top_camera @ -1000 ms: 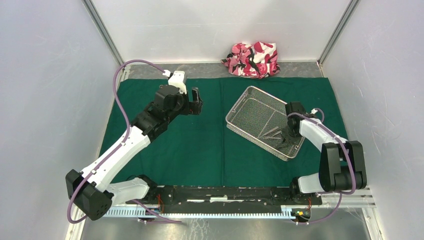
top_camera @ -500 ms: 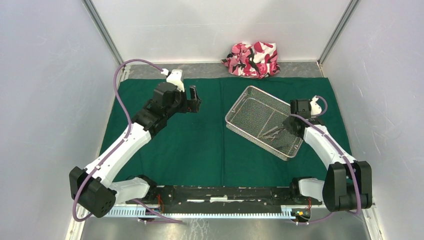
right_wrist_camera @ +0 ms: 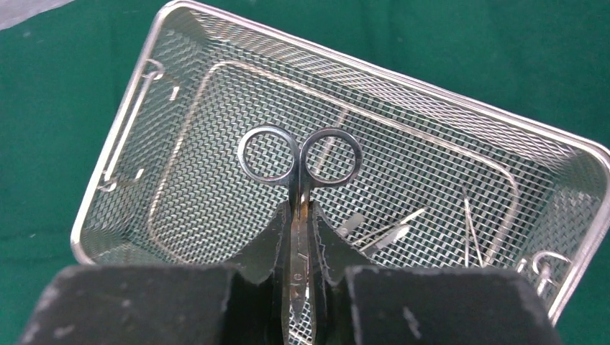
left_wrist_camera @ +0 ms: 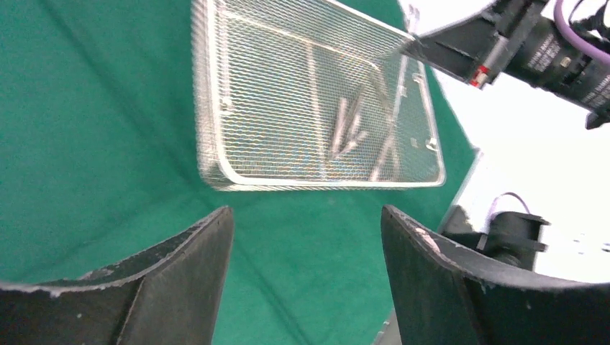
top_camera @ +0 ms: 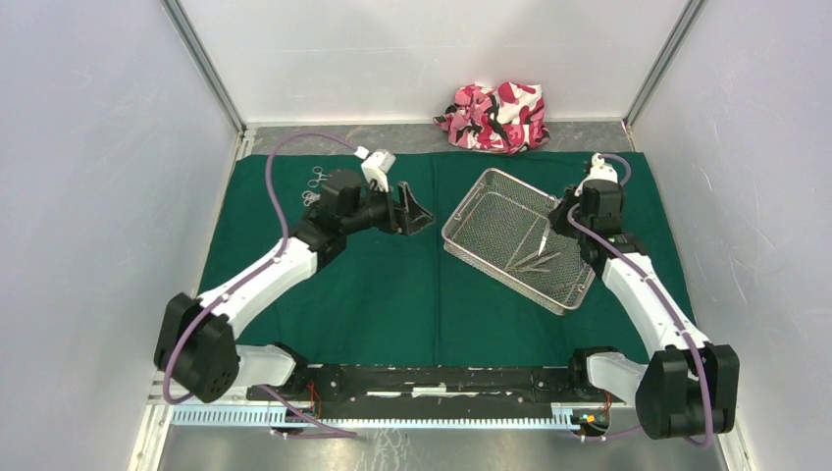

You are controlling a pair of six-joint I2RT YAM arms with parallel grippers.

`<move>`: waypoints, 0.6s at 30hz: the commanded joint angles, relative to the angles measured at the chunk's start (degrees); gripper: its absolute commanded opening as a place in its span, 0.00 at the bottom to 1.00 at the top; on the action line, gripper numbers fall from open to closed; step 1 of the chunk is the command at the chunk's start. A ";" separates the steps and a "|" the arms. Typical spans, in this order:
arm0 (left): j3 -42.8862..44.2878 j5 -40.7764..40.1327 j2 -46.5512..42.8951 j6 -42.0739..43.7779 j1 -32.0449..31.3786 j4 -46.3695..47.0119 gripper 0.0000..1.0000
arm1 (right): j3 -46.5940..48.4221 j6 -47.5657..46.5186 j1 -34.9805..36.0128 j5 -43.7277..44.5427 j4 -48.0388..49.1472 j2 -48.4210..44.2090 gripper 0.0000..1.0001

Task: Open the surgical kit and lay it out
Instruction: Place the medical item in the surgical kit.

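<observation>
**Above the Mesh Tray: Right Gripper Holds Scissors**

At the near edge of the table, the two arm bases sit side by side, and the dark green cloth lies spread flat ahead of them. Mid-cloth, the left gripper hovers with its jaws spread wide and nothing between them (its wrist camera looks across at the tray). To its right, the wire-mesh tray rests on the cloth, turned at an angle to the cloth's edges. Several slim steel instruments lie loose in the tray's near-right part. The right gripper is over the tray, clamped on the shanks of the scissors, whose two finger rings project beyond the fingertips. Farther back on the left, ring-handled instruments lie on the cloth just behind the left arm. Beyond the cloth's far edge, a pink camouflage bundle sits near the back wall.
</observation>
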 commanded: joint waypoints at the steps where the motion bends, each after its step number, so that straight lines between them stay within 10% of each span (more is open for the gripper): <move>1: -2.91 7.49 5.97 -15.02 -5.90 21.42 0.80 | 4.31 -2.42 0.33 -9.96 1.83 -0.18 0.00; 18: 19.81 -8.26 36.14 -17.24 -23.12 21.79 0.66 | 1.30 4.33 1.39 -21.74 1.47 -3.42 0.00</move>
